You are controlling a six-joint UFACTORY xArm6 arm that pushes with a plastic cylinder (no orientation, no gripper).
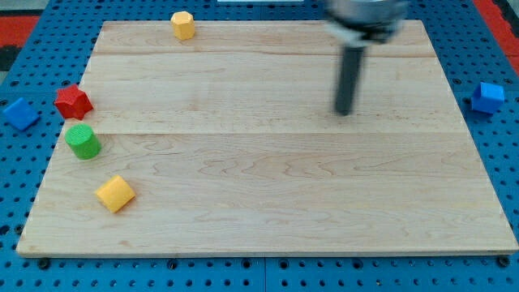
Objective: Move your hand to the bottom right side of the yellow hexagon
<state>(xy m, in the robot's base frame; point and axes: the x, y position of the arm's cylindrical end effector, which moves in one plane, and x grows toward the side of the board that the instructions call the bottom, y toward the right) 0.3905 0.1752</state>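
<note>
Wooden and pale, the board (268,178) fills most of the camera view; it is made of light planks with fine grain, and two seams run across it from the view's left to the view's right. Around it lies a blue pegboard surface (49,16) with rows of small holes, and a bit of red shows in the top corners of the view.

I take the yellow hexagon (182,24) as the landmark. It sits at the board's top edge, left of the middle. My tip (344,112) is well apart from it, far toward the view's right and lower down, resting on bare wood and touching no block. The rod is dark and looks a little blurred, and its upper part goes out of the view at the top. It has no jaws and it holds nothing.

Below and to the left of the hexagon, at the board's left edge, is a red block (72,101) of uneven shape. Just under it stands a green cylinder (83,141). Lower still lies a yellow cube (115,194), turned at an angle. Off the board, left of the red block, is a blue block (21,113) on the pegboard. Another blue block (487,96) sits off the board, far to the view's right of the hexagon.
</note>
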